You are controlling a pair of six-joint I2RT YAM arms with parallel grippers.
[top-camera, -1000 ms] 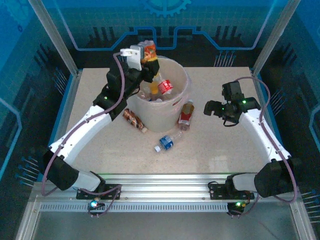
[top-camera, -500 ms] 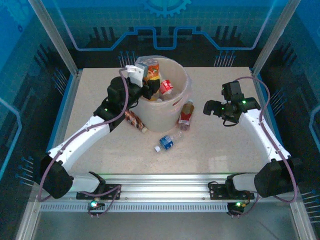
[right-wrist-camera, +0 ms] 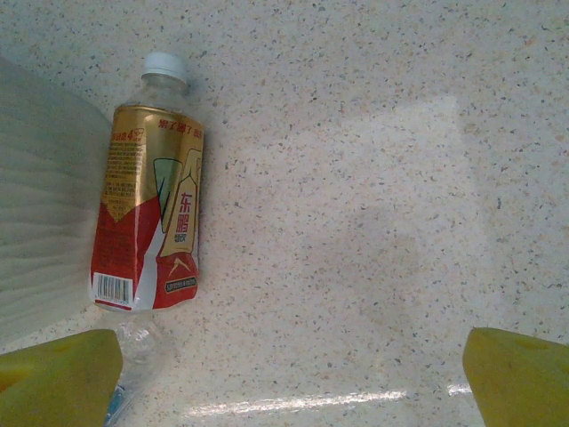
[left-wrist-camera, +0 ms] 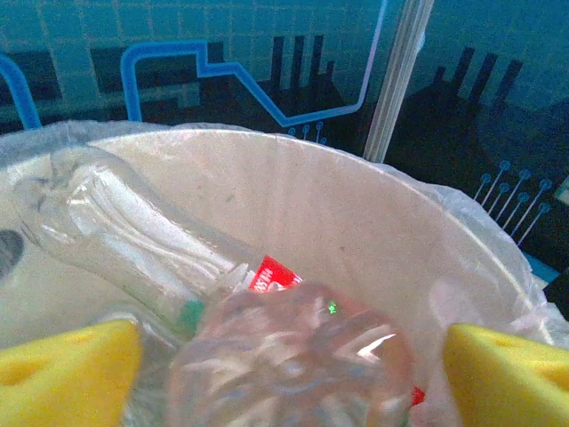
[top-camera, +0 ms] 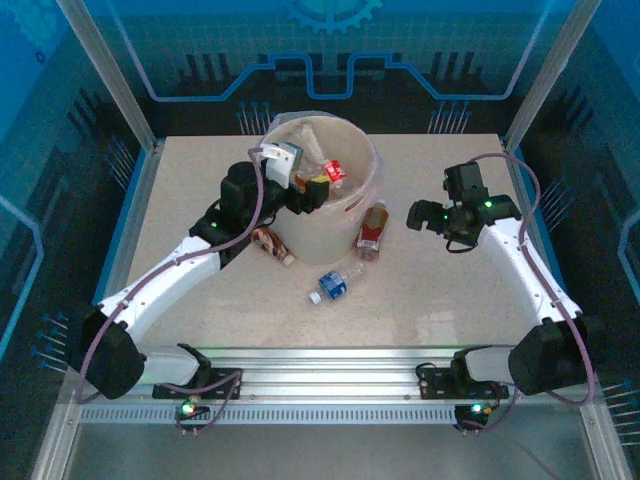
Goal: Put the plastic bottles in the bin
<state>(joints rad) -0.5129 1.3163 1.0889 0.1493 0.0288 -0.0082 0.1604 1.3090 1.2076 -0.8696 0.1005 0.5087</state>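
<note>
You are working over a speckled table (top-camera: 450,290), and the bin (top-camera: 330,228) is standing on it, lined with a clear bag and pale inside.

Your left gripper (top-camera: 305,195) is reaching over the bin's left rim and hanging inside the mouth. In the left wrist view, the left gripper (left-wrist-camera: 284,382) is holding its yellow pads (left-wrist-camera: 67,374) spread far apart. A crumpled clear bottle (left-wrist-camera: 284,365) is lying between them inside the bin, and a gap is showing between it and the right-hand pad.

Your right gripper (top-camera: 417,215) is hovering to the right of the bin, well apart from its wall. In the right wrist view, that gripper (right-wrist-camera: 284,378) is also keeping its pads wide apart, with nothing between them but bare table.

Inside the bin, a long clear bottle (left-wrist-camera: 133,240) is leaning against the wall, and a red-labelled bottle (top-camera: 333,172) is lying among the others.

Outside it, a red-and-gold bottle (top-camera: 371,230) (right-wrist-camera: 151,213) is lying right against the bin's right side. A brown bottle (top-camera: 270,242) is lying just beside its left side, under your left arm. A blue-labelled bottle (top-camera: 335,283) is lying on its side near the bin's front.
</note>
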